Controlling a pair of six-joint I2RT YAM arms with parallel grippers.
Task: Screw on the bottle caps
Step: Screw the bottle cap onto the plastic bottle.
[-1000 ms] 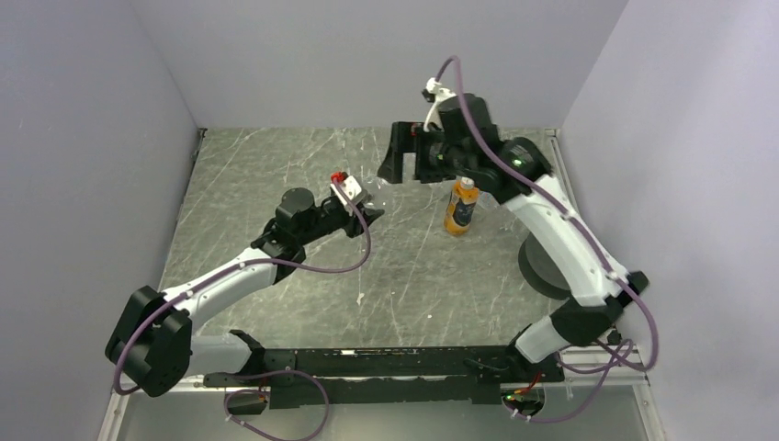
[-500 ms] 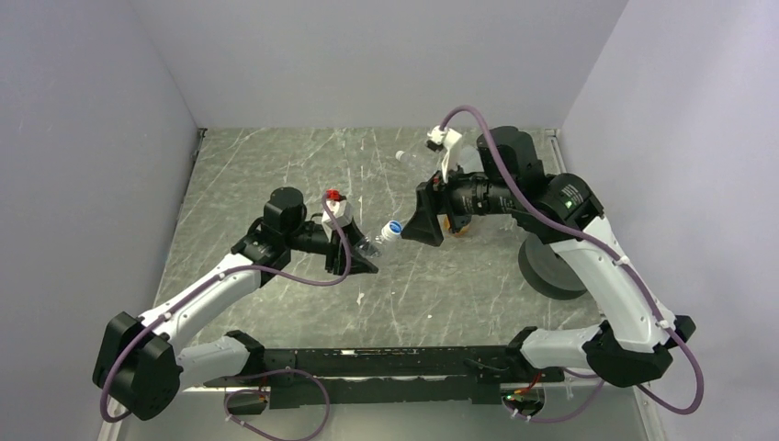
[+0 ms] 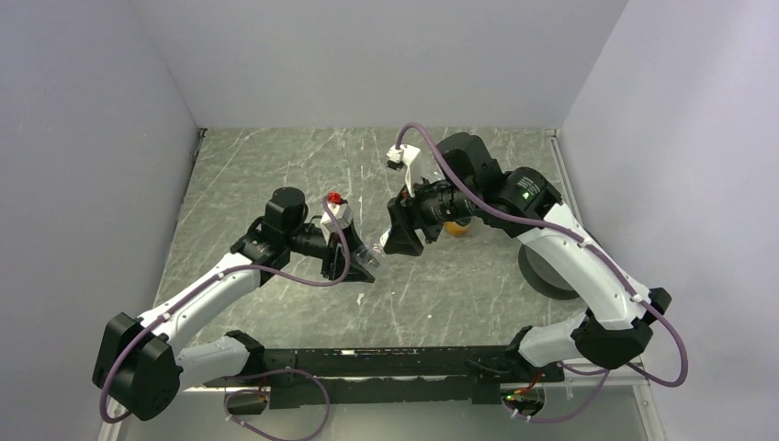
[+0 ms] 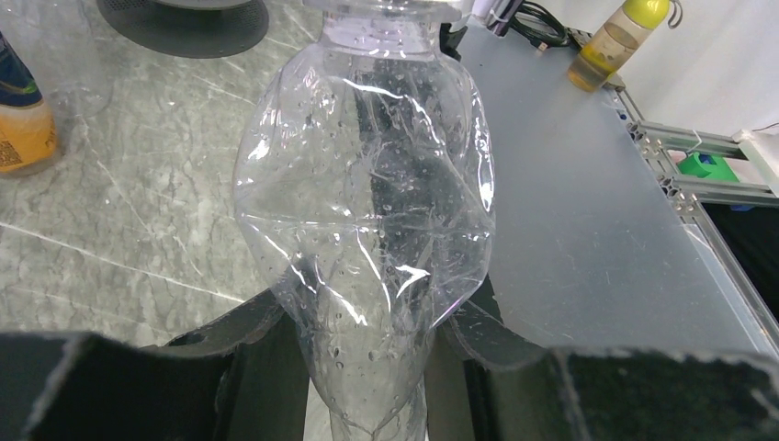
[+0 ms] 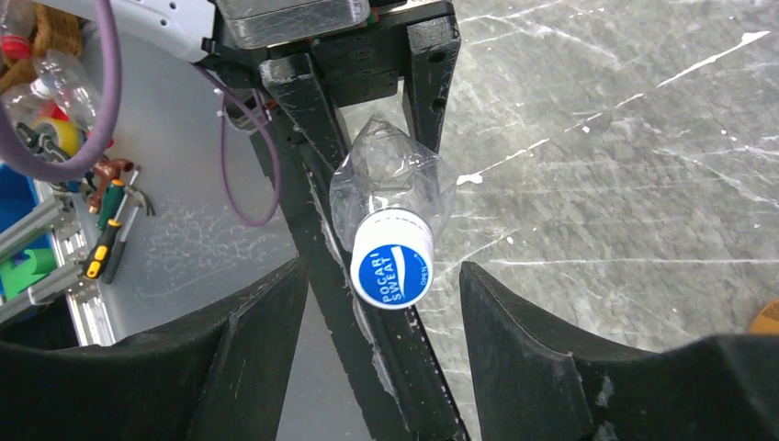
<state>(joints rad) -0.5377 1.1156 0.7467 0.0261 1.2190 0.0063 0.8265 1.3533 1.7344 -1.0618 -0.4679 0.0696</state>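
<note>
My left gripper (image 3: 360, 264) is shut on the crumpled lower body of a clear plastic bottle (image 4: 367, 202) and holds it tilted above the table, neck toward the right arm. The bottle also shows in the right wrist view (image 5: 390, 179), with a white, blue-topped cap (image 5: 393, 260) on its neck. My right gripper (image 5: 381, 276) is open. Its fingers stand either side of the cap with a gap on both sides. In the top view the right gripper (image 3: 400, 241) hides the cap. The orange-amber bottle (image 3: 456, 229) stands upright behind the right wrist, and also shows in the left wrist view (image 4: 18, 129).
A large black disc (image 3: 544, 268) lies at the right of the table, under the right forearm. Grey walls close in the left, back and right. In the left wrist view a faint clear bottle (image 4: 69, 60) stands near the orange-amber one.
My right gripper has swung toward the front of the table until its open fingers stand around the cap. My left gripper, which held the clear bottle a second ago, has moved toward the front and turned since.
</note>
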